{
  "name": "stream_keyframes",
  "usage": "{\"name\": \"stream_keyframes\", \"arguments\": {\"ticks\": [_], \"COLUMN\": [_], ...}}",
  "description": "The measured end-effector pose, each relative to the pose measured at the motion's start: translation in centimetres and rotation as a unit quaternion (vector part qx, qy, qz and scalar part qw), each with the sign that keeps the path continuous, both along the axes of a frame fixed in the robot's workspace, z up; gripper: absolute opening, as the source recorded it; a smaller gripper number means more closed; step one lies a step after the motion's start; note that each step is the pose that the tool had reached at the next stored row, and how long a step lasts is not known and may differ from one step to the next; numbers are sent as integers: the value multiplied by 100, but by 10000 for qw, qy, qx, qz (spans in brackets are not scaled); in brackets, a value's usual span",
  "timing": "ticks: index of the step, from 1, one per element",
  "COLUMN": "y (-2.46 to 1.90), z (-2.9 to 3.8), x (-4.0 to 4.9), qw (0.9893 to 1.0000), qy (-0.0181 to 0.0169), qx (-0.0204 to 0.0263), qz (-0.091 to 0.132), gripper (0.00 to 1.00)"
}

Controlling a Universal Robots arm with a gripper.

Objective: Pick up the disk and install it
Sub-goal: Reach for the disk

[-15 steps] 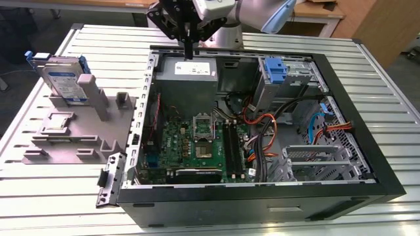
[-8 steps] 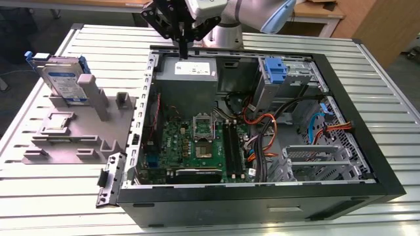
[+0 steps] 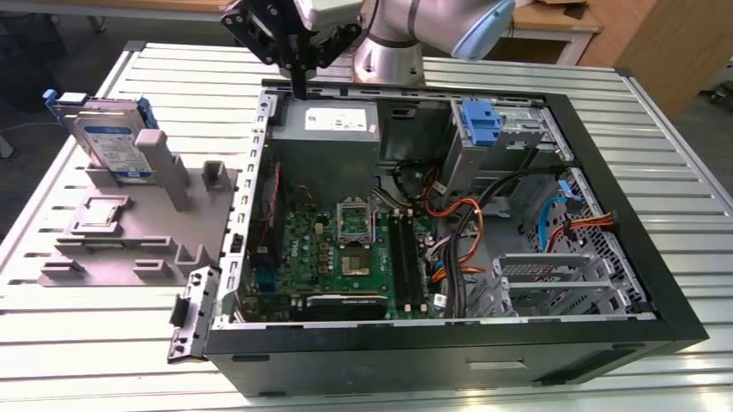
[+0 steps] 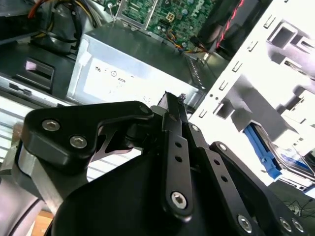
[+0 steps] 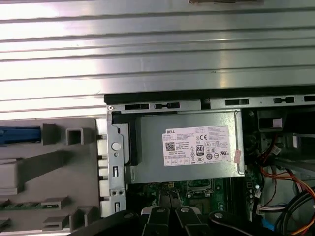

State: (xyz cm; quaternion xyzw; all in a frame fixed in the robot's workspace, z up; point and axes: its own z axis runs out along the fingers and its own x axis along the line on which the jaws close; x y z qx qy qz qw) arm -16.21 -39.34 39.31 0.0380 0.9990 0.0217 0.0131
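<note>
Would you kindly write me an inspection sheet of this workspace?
Surface: slatted silver metal table, carrying an open black computer case.
Job's things: flat silver-grey hard drive with blue side rails, upright in the grey plastic fixture.
Clutter: small square silver chip on the fixture; tall blue plastic bracket inside the case.
Grippers: black gripper shut, empty, above the grey power supply.
Cables: orange and black cables inside the case.
Surroundings: wooden furniture beyond the table.
</note>
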Motion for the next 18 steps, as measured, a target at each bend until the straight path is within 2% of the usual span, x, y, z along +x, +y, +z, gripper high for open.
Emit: {"name": "stream_keyframes", "arguments": {"ticks": [18], "y": [0], "z": [0], "x": [-33], "qw": [10000], "qy": [0], "qx": [0], "qz": [1], "gripper": [10]}}
